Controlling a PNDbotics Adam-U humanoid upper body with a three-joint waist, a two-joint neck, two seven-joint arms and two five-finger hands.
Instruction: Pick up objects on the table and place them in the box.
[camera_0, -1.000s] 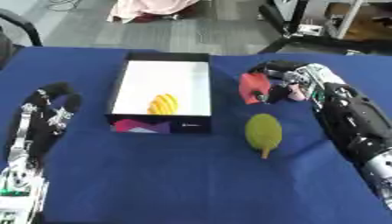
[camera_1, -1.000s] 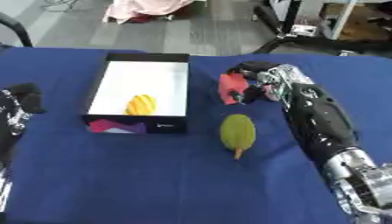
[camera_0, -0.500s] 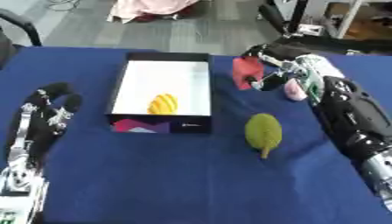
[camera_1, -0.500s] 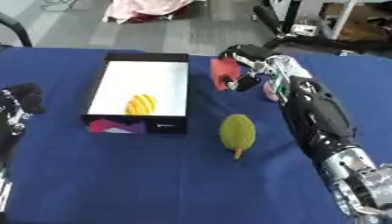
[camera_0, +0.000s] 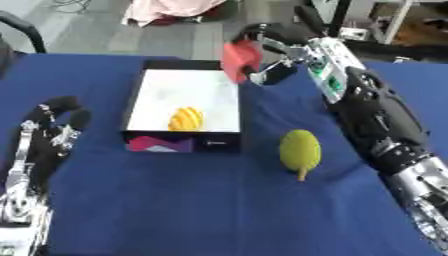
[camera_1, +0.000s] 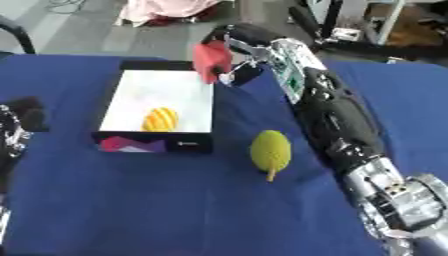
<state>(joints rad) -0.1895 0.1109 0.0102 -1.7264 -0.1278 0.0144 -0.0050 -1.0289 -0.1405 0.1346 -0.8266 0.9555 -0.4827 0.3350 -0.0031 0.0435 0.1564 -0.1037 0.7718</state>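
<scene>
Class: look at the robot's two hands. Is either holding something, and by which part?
The right hand holds a red object by its upper right side, above the box's far right corner. The left hand holds nothing.

- Box (camera_0: 140, 97): stood on the table (camera_0: 175, 210), left of centre, toward the far side.
- Striped fruit (camera_0: 185, 118): lay inside the box, near its front wall.
- Pear-shaped fruit (camera_0: 300, 150): lay on the table, right of the box's front corner, apart from it.
- Right hand (camera_0: 271, 42): held a block (camera_0: 238, 60) above the box's far right corner.
- Left hand (camera_0: 52, 117): hung above the table at the left edge, left of the box.
</scene>
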